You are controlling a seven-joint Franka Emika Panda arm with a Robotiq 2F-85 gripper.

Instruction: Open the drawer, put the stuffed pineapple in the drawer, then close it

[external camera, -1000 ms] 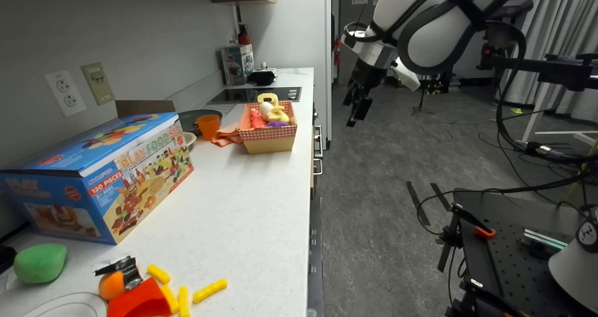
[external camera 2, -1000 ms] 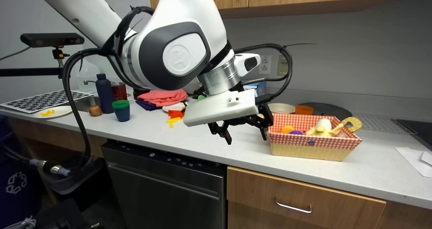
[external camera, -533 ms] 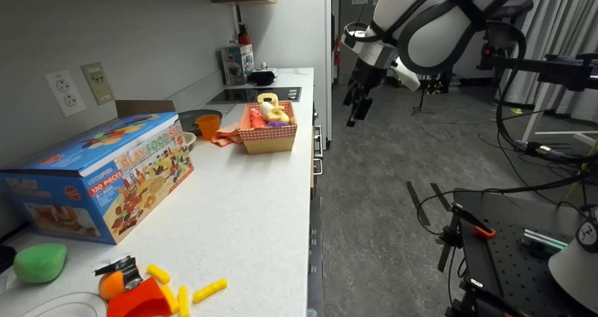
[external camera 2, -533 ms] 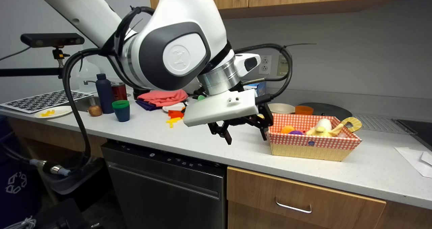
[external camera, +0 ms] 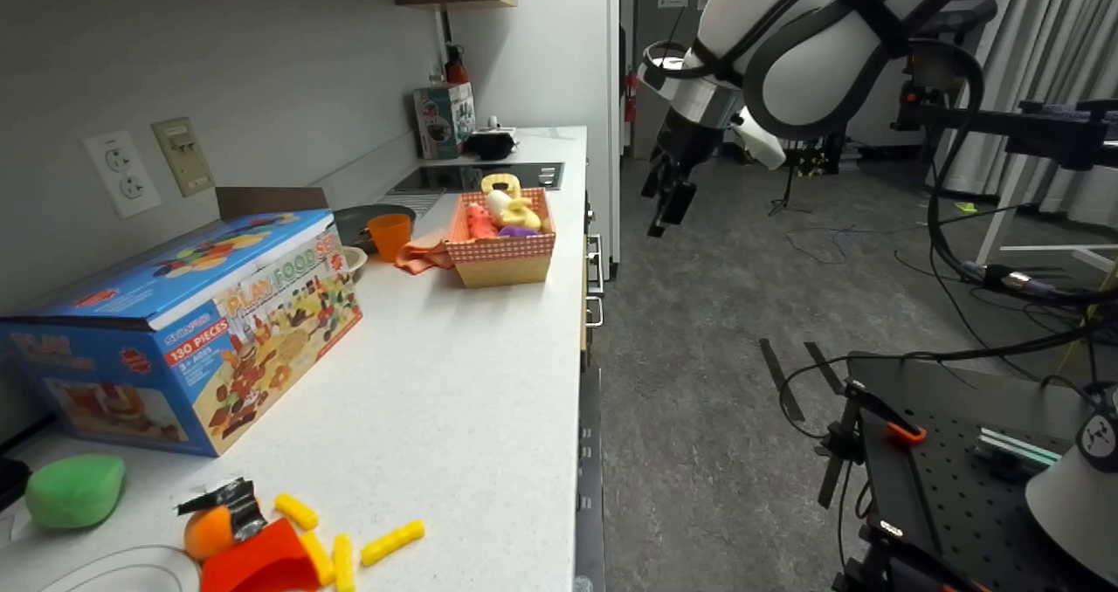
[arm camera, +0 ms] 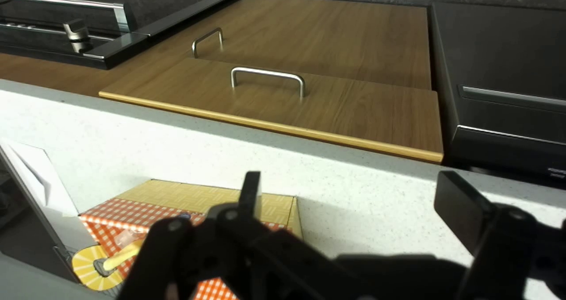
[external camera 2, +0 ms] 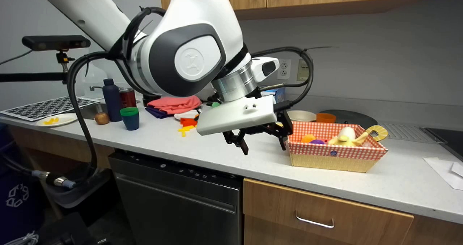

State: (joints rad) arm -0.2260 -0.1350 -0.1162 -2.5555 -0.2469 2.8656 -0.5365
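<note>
The drawer [external camera 2: 275, 198] is shut under the counter. It has a wood-coloured front and a metal handle [external camera 2: 314, 222], and its inside is hidden. The wrist view shows the drawer front [arm camera: 353, 109] and handle [arm camera: 268, 73] beyond the fingertips. My gripper [external camera 2: 264, 150] is open with nothing between its fingers. In an exterior view the gripper [external camera: 661, 206] hangs in the air off the counter's front edge. In the wrist view the gripper [arm camera: 349, 180] stands wide apart, apart from the drawer. I cannot make out the stuffed pineapple in any view.
A red-checked basket [external camera 2: 336, 162] of toys stands on the counter [external camera 2: 224, 154] above the drawer. A yellow ring-shaped toy [external camera 2: 377, 132] sticks out of it. A dishwasher [external camera 2: 177, 201] adjoins the drawer. A play food box [external camera: 253, 339] and loose yellow pieces [external camera: 393, 542] lie further along.
</note>
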